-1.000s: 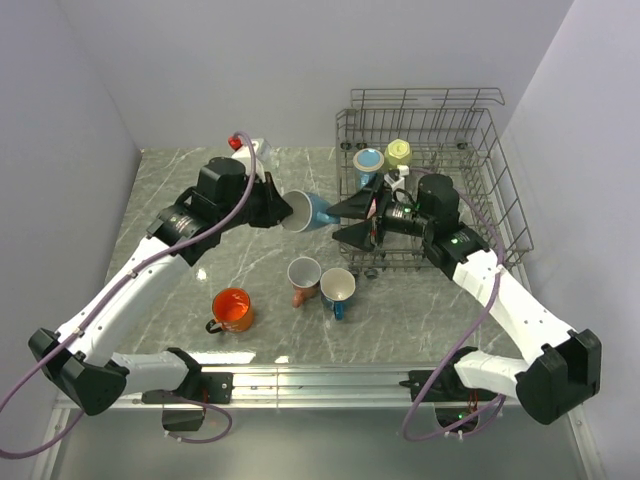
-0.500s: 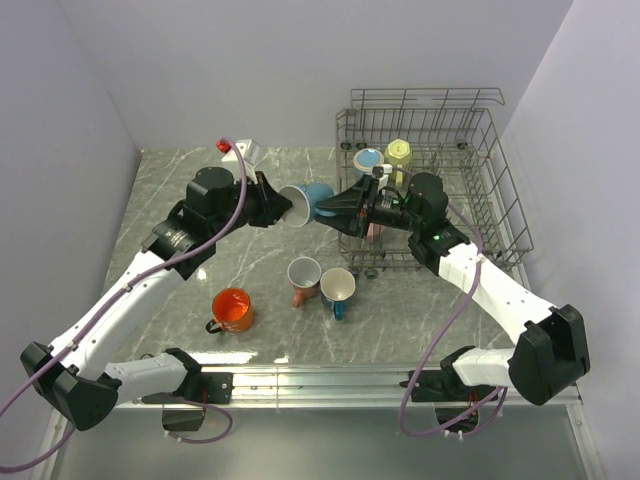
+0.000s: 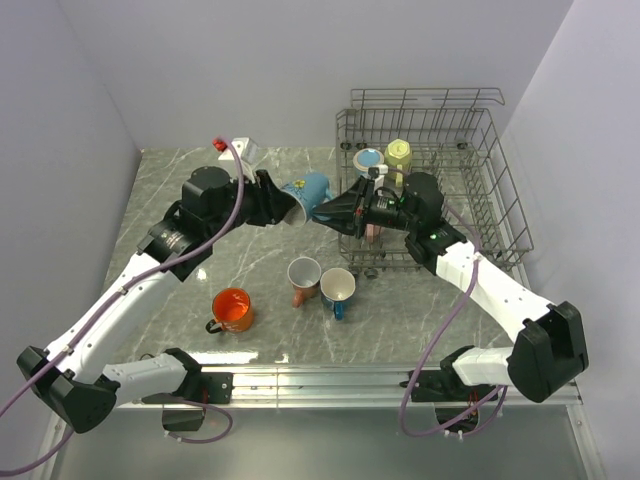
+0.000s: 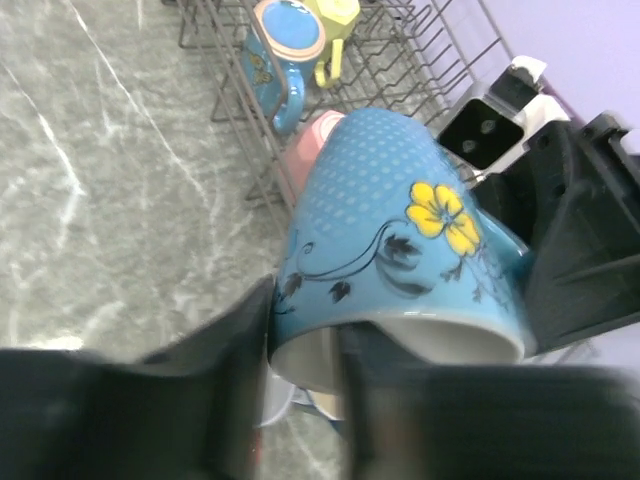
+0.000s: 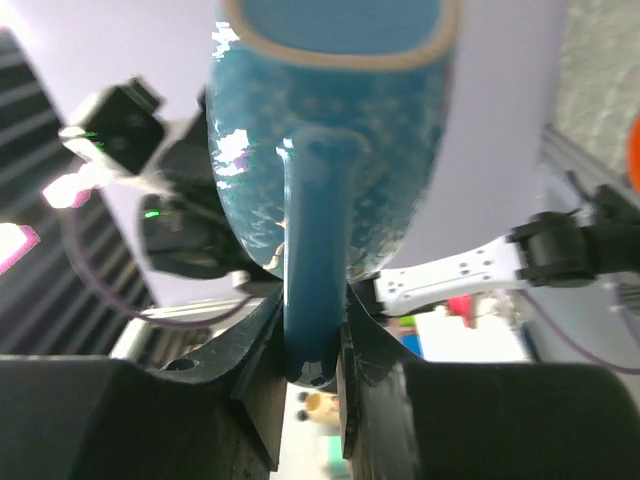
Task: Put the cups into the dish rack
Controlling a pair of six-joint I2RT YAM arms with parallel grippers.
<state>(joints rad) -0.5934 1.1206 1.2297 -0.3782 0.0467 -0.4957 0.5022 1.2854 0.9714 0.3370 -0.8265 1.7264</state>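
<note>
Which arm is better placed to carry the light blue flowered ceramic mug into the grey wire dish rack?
Right: the right tool grips the handle of the light blue flowered ceramic mug, its arm beside the grey wire dish rack; the left tool is opening around its rim, farther away.

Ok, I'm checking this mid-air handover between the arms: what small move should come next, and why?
Probably the left gripper should keep opening its fingers and let go. It is already releasing the blue mug's rim, while the right gripper looks clamped, fingers on both sides of the handle. The right arm could then carry it to the dish rack beside it.
</note>
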